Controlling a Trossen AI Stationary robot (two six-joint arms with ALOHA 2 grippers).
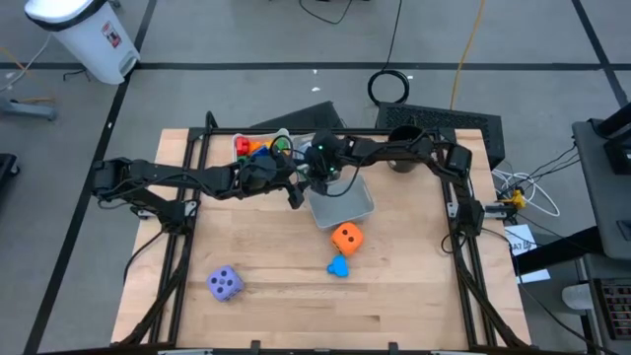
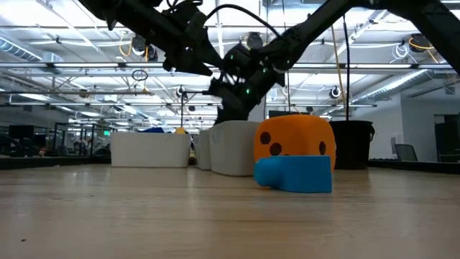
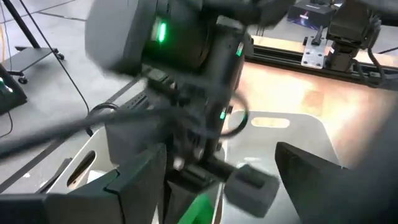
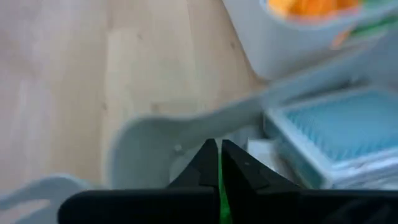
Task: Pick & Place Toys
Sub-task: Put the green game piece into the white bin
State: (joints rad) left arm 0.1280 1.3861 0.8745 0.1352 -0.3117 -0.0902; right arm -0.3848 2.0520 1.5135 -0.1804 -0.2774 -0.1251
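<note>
Surface: pale wooden tabletop (image 1: 296,296) framed by black rails, mostly bare toward the near edge.
Room: grey floor around the table, marked with dark tape lines; white waste bin (image 1: 84,35) well apart at the far left; coiled black cable (image 1: 390,87) and yellow cord on the floor beyond the far edge; ceiling lights and trusses in the low view.
Black cup: (image 1: 402,156) near the far right of the table, under the right arm.
Orange die: (image 1: 346,238) on the wood just beside the near corner of the grey bin; in the low view, large and close, black pips showing.
Blue block: (image 1: 338,266) just in front of the orange die, touching or nearly so; in the low view overlaps the die's lower face.
Purple die: (image 1: 225,284) alone near the front left, well apart from the rest.
In the way: both arms cross above the bins and hide much of them from above.
White bin: (image 1: 258,138) at the far centre, holding red, orange and green blocks (image 1: 258,148).
Grey bin: (image 1: 357,202) beside it, tilted; looks empty.
Left gripper: (image 3: 217,180) over the bins, fingers spread, nothing between them, facing the other arm's wrist.
Right gripper: (image 4: 219,163) low over the grey bin, fingers pressed together on a thin green sliver; cannot tell what it is.
</note>
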